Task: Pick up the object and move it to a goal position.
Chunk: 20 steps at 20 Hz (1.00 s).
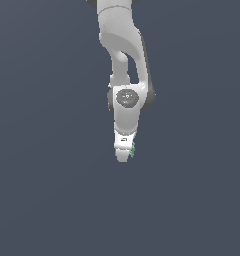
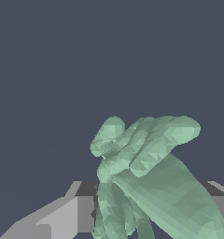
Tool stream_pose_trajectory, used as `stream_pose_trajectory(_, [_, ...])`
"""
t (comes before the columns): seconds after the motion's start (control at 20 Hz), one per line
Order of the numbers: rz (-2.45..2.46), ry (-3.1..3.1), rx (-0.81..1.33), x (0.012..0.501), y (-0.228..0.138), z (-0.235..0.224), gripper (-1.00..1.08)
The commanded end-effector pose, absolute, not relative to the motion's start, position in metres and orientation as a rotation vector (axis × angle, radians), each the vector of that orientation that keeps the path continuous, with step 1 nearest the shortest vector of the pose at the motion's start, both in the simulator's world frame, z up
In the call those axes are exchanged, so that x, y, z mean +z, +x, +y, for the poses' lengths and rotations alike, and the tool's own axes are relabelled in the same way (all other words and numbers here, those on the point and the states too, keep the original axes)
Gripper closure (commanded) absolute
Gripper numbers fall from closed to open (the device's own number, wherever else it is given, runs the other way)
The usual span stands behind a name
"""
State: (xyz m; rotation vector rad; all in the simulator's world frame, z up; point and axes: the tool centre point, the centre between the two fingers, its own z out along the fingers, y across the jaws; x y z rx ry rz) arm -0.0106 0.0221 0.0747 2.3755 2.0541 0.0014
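The object (image 2: 146,172) is a pale-green, lumpy thing with several short rounded points. In the wrist view it fills the space between the two grey fingers (image 2: 72,214), which press on it from both sides. In the exterior view only a small green sliver of the object (image 1: 132,150) shows beside the white gripper (image 1: 123,156), which hangs point-down from the arm in the middle of the picture. The gripper is shut on the object. I cannot tell whether it is lifted off the surface.
The white arm (image 1: 123,45) comes down from the exterior view's top edge. Around it is a plain dark grey-blue surface (image 1: 42,175) with nothing else on it in view.
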Motion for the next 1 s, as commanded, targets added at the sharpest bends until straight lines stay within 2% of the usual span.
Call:
stream_pose_trajectory(0.0, [2.055, 2.376, 0.0, 0.074, -0.011, 0.022, 1.08])
stream_pose_trajectory(0.5, [2.054, 2.375, 0.002, 0.082, -0.015, 0.019, 1.08])
stream_pose_trajectory(0.95, [2.054, 2.375, 0.0, 0.118, -0.039, 0.0, 1.08])
